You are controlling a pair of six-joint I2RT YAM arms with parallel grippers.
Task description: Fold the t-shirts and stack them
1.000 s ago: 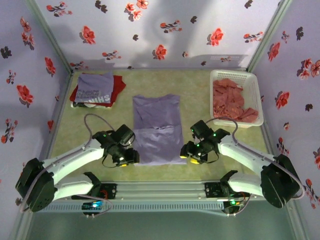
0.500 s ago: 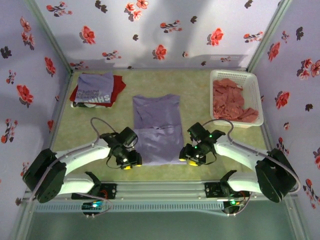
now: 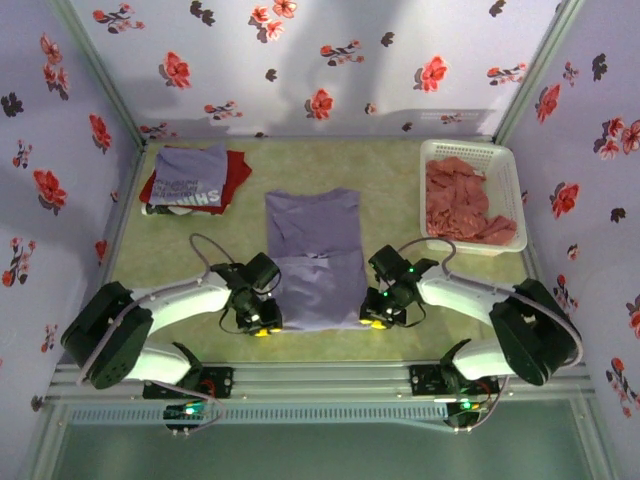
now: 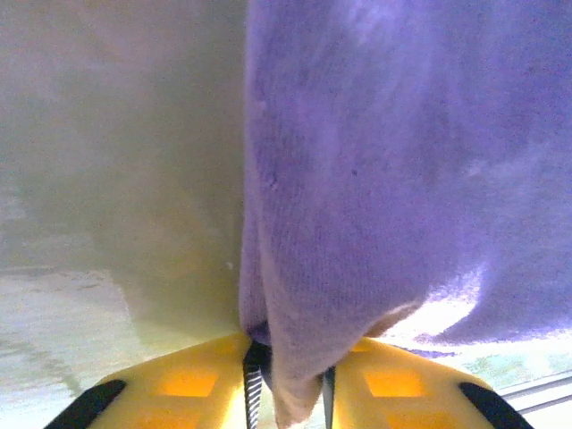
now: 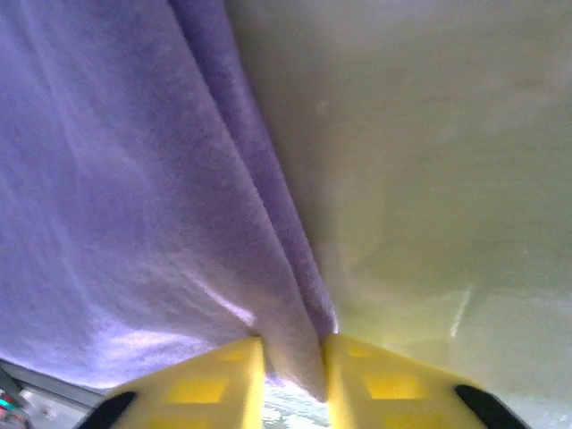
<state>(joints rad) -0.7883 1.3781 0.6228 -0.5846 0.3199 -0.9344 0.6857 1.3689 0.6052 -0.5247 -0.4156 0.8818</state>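
A plain lavender t-shirt (image 3: 315, 255) lies lengthwise on the green table, sleeves folded in. My left gripper (image 3: 266, 323) is closing on its near left corner; in the left wrist view the lavender cloth (image 4: 375, 179) runs down between the yellow fingers (image 4: 179, 389). My right gripper (image 3: 372, 318) is closing on the near right corner, the lavender fold (image 5: 268, 232) between yellow fingers (image 5: 384, 384). A folded purple t-shirt with white lettering (image 3: 190, 178) rests on a red t-shirt (image 3: 236, 170) at the far left. Salmon-red t-shirts (image 3: 462, 198) fill the basket.
The white slatted basket (image 3: 510, 190) stands at the far right near the flowered wall. Flowered walls close in the table on three sides. A metal rail (image 3: 320, 385) with the arm bases runs along the near edge. Bare green table (image 3: 390, 170) lies beyond the lavender shirt.
Both grippers have moved inward and down onto the near corners of the lavender t-shirt and are now closing on them. The shirt's near hem has not moved.
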